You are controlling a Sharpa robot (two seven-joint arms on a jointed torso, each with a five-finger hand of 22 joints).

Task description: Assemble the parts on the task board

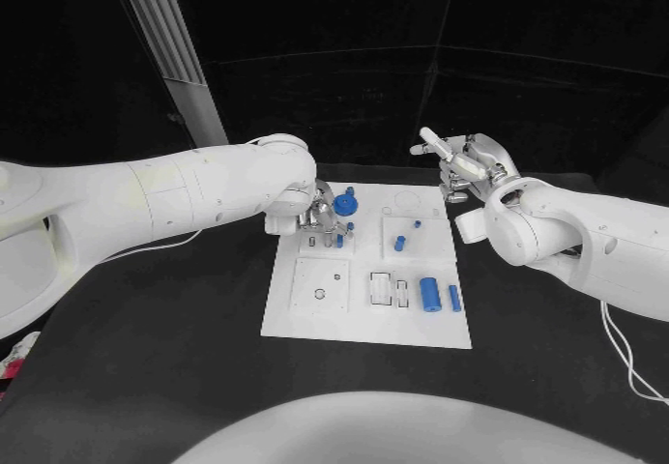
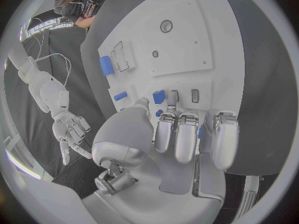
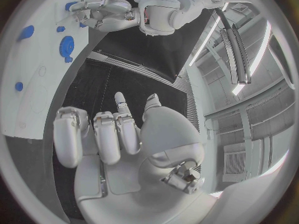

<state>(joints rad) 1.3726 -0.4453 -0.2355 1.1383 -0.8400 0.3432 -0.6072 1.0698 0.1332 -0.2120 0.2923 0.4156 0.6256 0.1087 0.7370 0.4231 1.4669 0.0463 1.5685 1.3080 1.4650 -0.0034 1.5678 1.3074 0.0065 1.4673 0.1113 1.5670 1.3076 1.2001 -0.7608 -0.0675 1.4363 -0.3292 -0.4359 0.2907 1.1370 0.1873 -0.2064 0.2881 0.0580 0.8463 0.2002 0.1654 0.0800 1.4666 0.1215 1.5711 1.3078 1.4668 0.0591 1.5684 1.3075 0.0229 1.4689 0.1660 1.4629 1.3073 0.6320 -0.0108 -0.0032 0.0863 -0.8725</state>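
While the left hand point(image 1: 318, 218) reaches down onto the far left part of the task board point(image 1: 365, 329), its fingers point(image 2: 176, 137) are curled close together over the small blue parts there; whether they pinch one cannot be told. In the left wrist view a small blue piece point(image 2: 159, 96) lies just beyond the fingertips, touching or nearly touching them. Just at two o'clock from this hand in the head view stands a blue gear point(image 1: 344, 204), with a small blue peg point(image 1: 350, 228) near it on the board.

The right hand point(image 1: 461, 164) is raised off the desk point(image 1: 167, 319) past the board's far right corner, at about one o'clock from the board's middle. Its fingers point(image 3: 104, 134) are held apart and partly bent, one pointing outward, and it holds nothing.

Outward across the board, a short blue cylinder point(image 1: 399, 243) sits near the middle, with another small blue peg point(image 1: 416, 224) just beyond it. Toward the near right lie a thicker blue cylinder point(image 1: 431, 289) and a slim blue pin point(image 1: 453, 298), side by side and close together. The white board itself lies flat in the middle of the black desk.
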